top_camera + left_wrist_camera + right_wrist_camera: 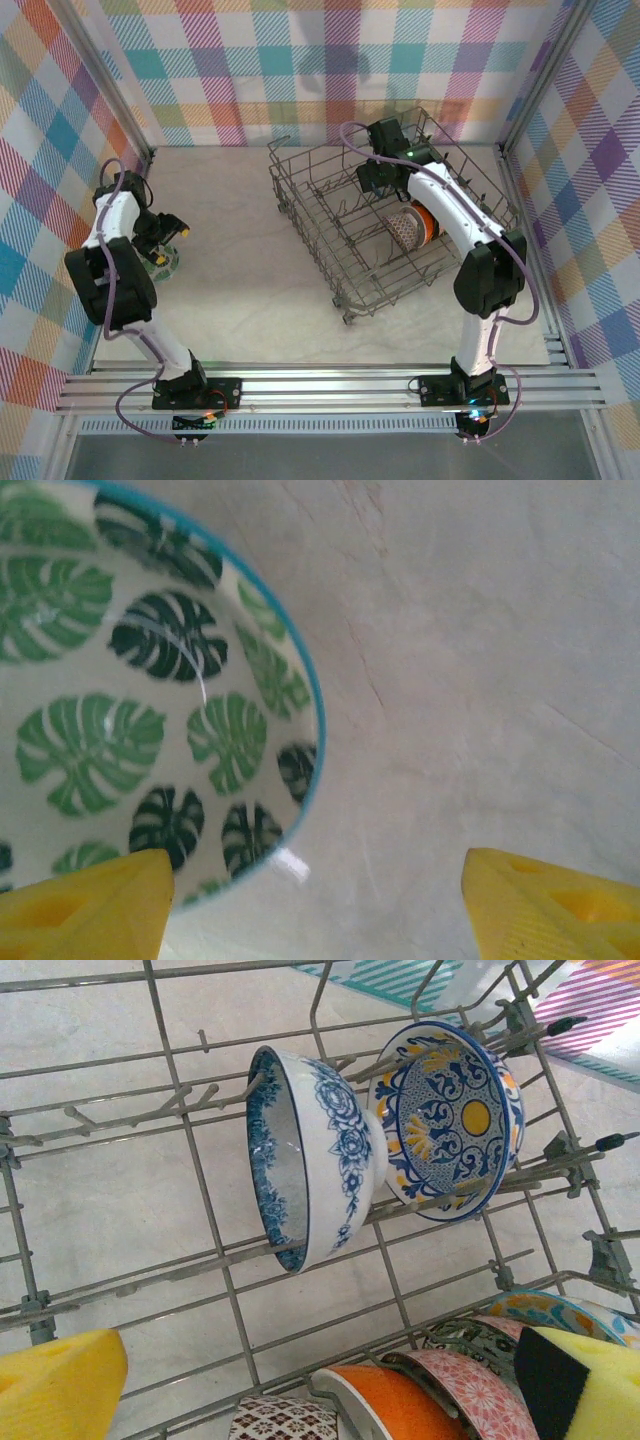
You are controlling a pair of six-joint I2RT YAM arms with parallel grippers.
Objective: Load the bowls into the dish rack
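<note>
Straddling the rim of a leaf-print bowl (120,710), the left claw (315,910) stood open, empty; the right claw (320,1380) gaped empty above the dish rack (345,250).

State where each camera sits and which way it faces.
Top: above and behind the arm bases, looking down on table, rack, left arm and right arm.
Left wrist: on the left arm, looking down at a leaf bowl on the table; left end effector at the bottom.
Right wrist: on the right arm, looking down into the rack at bowls on edge; right end effector at the bottom.
Shared: top and right wrist both show the rack.
</note>
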